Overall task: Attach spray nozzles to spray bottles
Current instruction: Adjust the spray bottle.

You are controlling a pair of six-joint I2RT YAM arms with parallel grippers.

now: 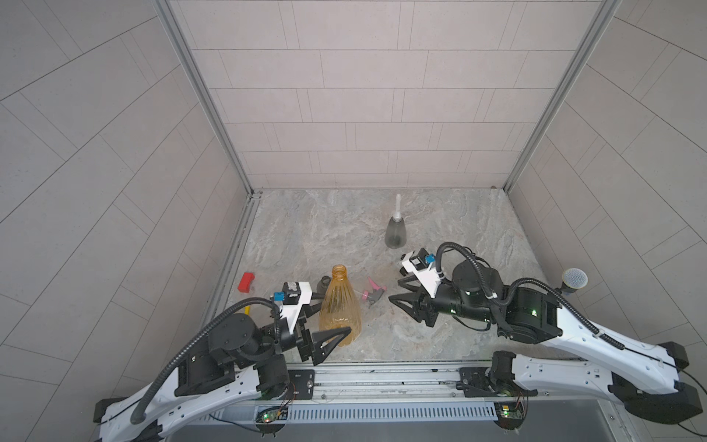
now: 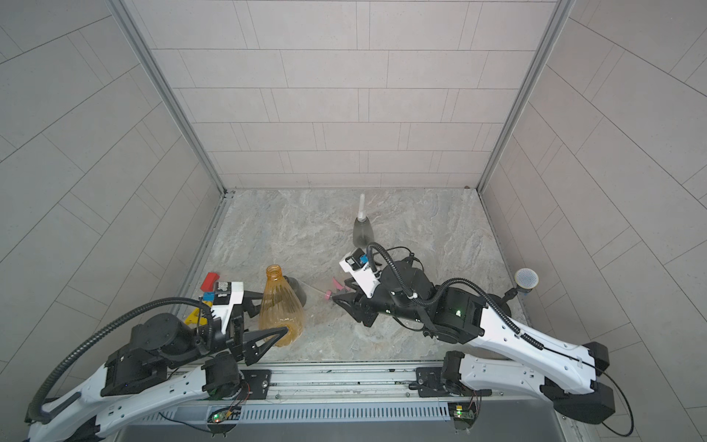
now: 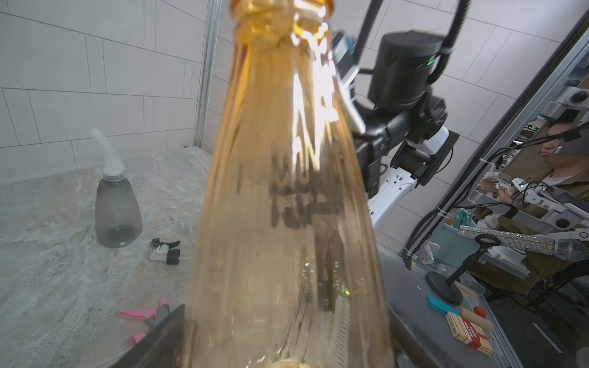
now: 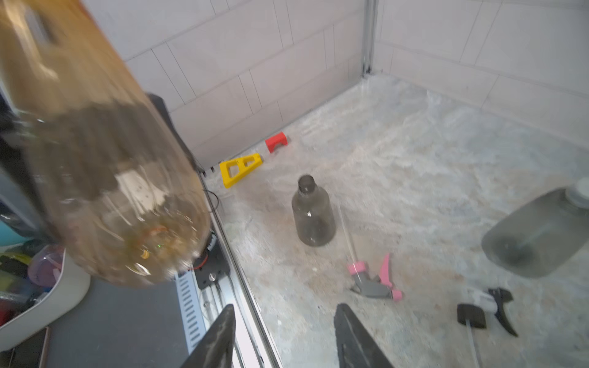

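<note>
Translucent orange-amber plastic cone bottle (image 1: pixel 339 306) is clamped in our left gripper (image 1: pixel 332 317); our right gripper (image 1: pixel 395 289) hangs part-open, empty; next we likely grasp the pink-and-grey plastic trigger nozzle (image 1: pixel 373 292).

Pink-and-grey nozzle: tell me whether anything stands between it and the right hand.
Nothing visible does. In the right wrist view only table surface lies between the open right hand and the pink-and-grey nozzle. The black-and-white nozzle lies beside it, off that path.
</note>
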